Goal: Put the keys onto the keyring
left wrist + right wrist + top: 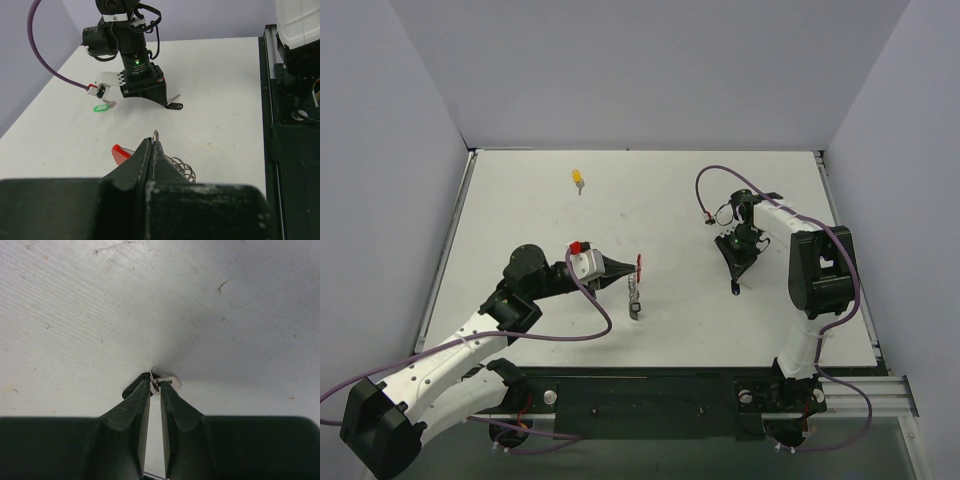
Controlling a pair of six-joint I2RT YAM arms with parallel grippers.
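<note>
My left gripper [623, 267] [151, 142] is shut on the keyring [156, 134]. Its wire loop pokes up between the fingertips, its red tag [120, 152] [639, 262] sticks out to one side, and silvery coils [183, 168] hang on the other. To the right, my right gripper [734, 283] [156, 385] points down at the table. Its jaws are slightly open around the silver part of the black key [131, 386] [173, 105], whose head touches the table. The green key [101, 107] lies beside the right arm's cable plug. The yellow key [578, 179] lies at the far left.
Grey walls close in the white table [520, 330] at the back and on both sides. A purple cable [720, 172] loops over the right arm. The black base rail [650, 400] runs along the near edge.
</note>
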